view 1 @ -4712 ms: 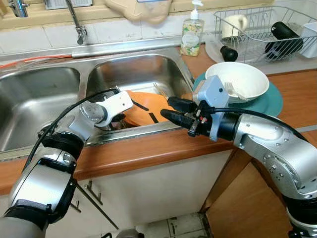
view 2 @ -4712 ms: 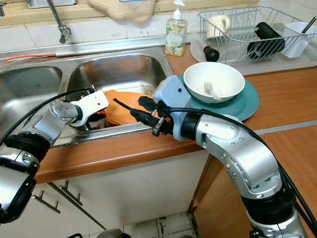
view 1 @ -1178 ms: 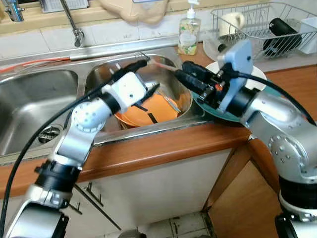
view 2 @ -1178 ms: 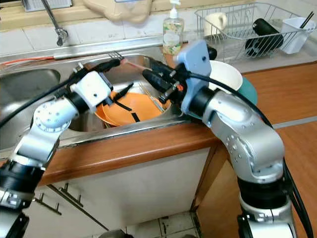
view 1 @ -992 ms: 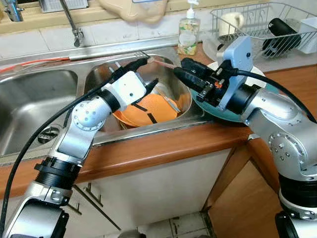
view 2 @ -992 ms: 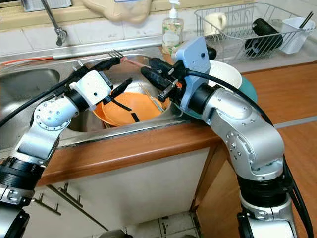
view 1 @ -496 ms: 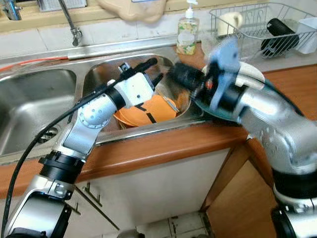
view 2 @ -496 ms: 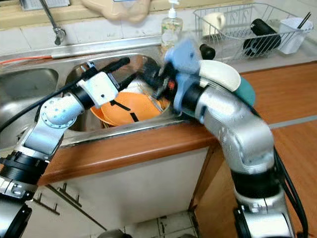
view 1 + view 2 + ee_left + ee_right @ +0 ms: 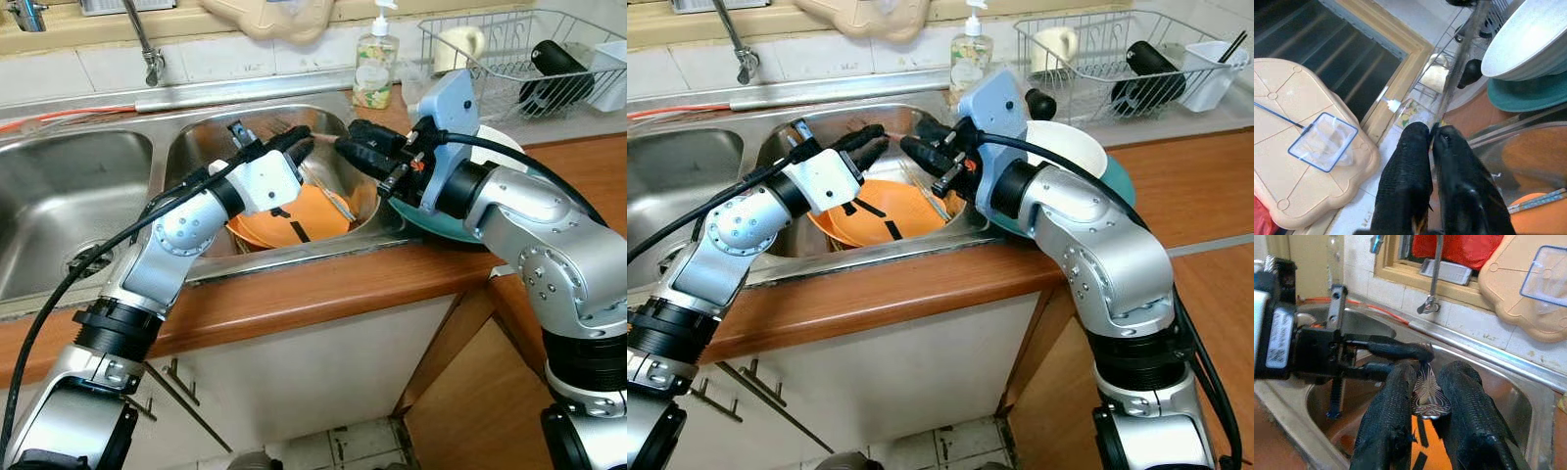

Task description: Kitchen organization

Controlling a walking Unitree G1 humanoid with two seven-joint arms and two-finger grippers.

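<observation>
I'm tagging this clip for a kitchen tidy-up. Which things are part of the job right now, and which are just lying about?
In use:
- right gripper, shut on a patterned metal utensil
- left gripper, meeting that utensil
- orange plates in the steel sink basin

Lying about:
- clear soap bottle
- white bowl on teal plate
- wire dish rack

Double stainless steel sink (image 9: pixel 59 196) set in a reddish-brown wooden countertop (image 9: pixel 578 186). White-tiled splashback (image 9: pixel 196 61) behind it, with a chrome tap (image 9: pixel 147 49) above the divider. Wooden-framed window (image 9: pixel 1400 68) above the tiles. White cabinet fronts (image 9: pixel 294 372) with bar handles (image 9: pixel 181 387) below the counter. Pale tiled floor (image 9: pixel 362 446). Wire dish rack (image 9: pixel 529 59) at the counter's rear right. Lighting even and bright.
</observation>
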